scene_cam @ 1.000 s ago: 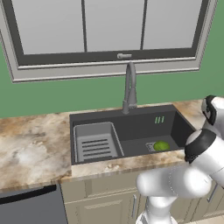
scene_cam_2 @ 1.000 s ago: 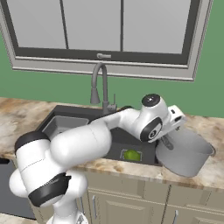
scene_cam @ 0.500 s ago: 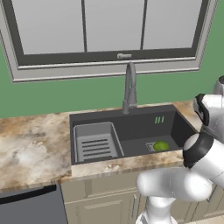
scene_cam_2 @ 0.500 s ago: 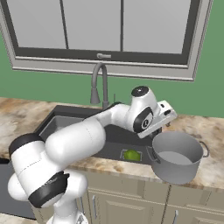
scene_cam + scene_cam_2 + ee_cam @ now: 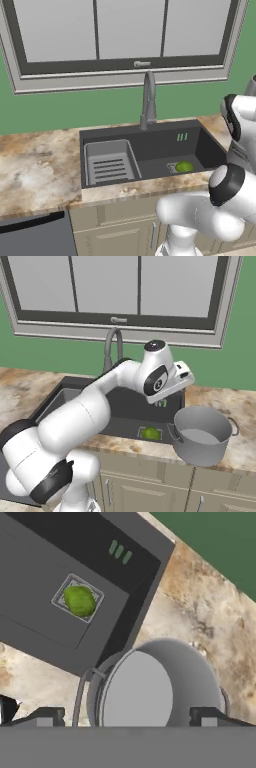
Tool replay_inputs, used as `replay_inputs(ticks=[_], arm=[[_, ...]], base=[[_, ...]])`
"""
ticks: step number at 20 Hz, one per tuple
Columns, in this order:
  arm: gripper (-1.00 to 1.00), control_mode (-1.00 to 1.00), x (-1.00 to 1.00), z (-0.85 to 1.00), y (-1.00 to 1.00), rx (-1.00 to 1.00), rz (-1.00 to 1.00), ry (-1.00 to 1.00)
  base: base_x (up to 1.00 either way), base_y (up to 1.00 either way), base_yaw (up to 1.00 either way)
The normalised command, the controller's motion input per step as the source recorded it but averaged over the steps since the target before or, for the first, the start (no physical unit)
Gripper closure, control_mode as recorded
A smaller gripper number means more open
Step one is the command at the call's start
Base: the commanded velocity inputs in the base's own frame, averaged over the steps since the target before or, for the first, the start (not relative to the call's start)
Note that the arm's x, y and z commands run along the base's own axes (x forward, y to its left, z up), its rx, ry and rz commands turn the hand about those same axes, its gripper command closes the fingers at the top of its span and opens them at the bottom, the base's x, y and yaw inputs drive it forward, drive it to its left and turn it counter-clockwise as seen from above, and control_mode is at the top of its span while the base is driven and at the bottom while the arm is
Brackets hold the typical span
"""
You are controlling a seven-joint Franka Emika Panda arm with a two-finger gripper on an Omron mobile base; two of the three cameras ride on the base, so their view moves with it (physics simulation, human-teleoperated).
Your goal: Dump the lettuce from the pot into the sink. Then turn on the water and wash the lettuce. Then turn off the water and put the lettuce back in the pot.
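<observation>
**Lettuce in sink, pot upright on counter**

One small round bright-green lettuce ball (image 5: 80, 600) sits on the square drain grate of the one dark-charcoal rectangular sink (image 5: 150, 142). One silver-grey metal pot (image 5: 204, 434) stands upright on the speckled stone counter (image 5: 245, 406), right of the sink. One grey gooseneck faucet (image 5: 148, 100), one light-grey slotted rack (image 5: 109, 162) in the basin's left part. Left base view shows rack and faucet, and part of the pot behind the arm. Hand view looks down into the pot, with the pincer (image 5: 127, 714) tips spread wide either side of it, holding nothing.
</observation>
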Motion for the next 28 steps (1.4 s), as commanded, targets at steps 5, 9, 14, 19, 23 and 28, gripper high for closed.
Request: replay_inputs(ticks=[5, 9, 14, 19, 23, 28], arm=[[-1.0, -1.0, -0.15, 0.34, 0.4, 0.23, 0.0, -0.03], [-1.0, -1.0, 0.02, 0.02, 0.43, 0.16, 0.0, -0.06], [-1.0, -1.0, 0.2, 0.0, 0.36, 0.13, 0.0, -0.12], [-1.0, -1.0, 0.3, -0.01, 0.29, 0.08, 0.0, -0.21], [-1.0, -1.0, 0.5, -0.09, 0.33, 0.04, 0.0, -0.19], [-1.0, -1.0, 0.74, -0.17, 0.24, 0.05, 0.0, -0.09]], base=[[0.0, 0.0, 0.0], [0.0, 0.0, 0.0], [0.0, 0.0, 0.0], [0.0, 0.0, 0.0], [0.0, 0.0, 0.0], [0.0, 0.0, 0.0]])
